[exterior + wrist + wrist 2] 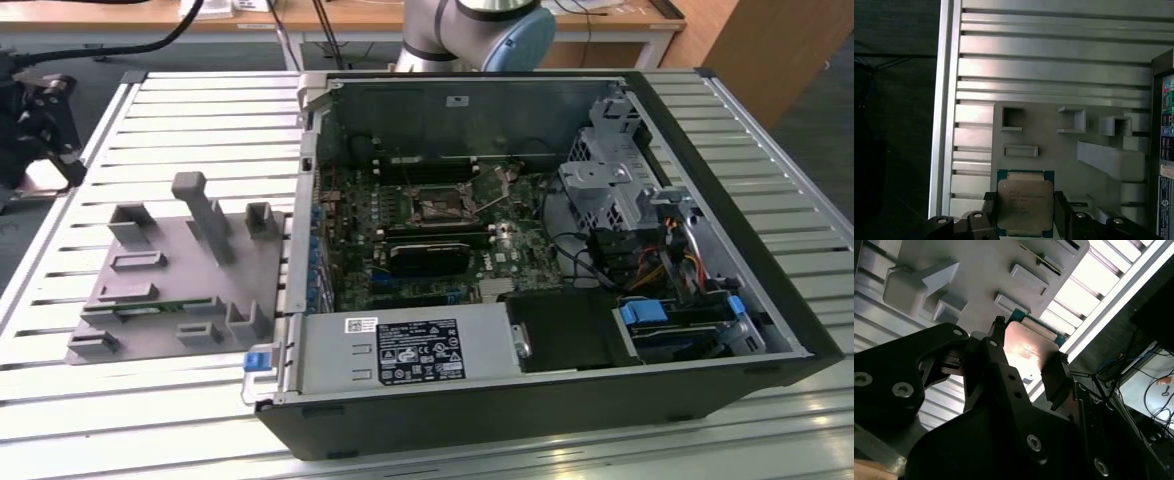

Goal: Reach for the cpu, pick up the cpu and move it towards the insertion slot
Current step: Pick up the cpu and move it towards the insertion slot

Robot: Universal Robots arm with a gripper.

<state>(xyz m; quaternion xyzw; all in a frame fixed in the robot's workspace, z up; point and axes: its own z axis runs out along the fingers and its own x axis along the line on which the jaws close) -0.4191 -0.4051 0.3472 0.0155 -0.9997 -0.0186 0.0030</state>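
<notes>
We see the fingers (1060, 215) of the gripper (1029, 345) clamped on two opposite edges of the cpu (1025, 200), over the grey fixture (174, 275) by the edge of the table (200, 110) at the exterior view's left, well apart from the insertion slot (438, 208) inside the open computer case (534, 420). With so slim a hold on thin edges, we judge it could tilt or slip out, or catch the case wall in crossing.

cpu (1030, 354): the claw (1029, 340) is covering much of it in the second wrist view.
cpu sides: fingers (1060, 207) are hiding them in the first wrist view.
arm (481, 30): the exterior view's edge is cropping it.
</notes>
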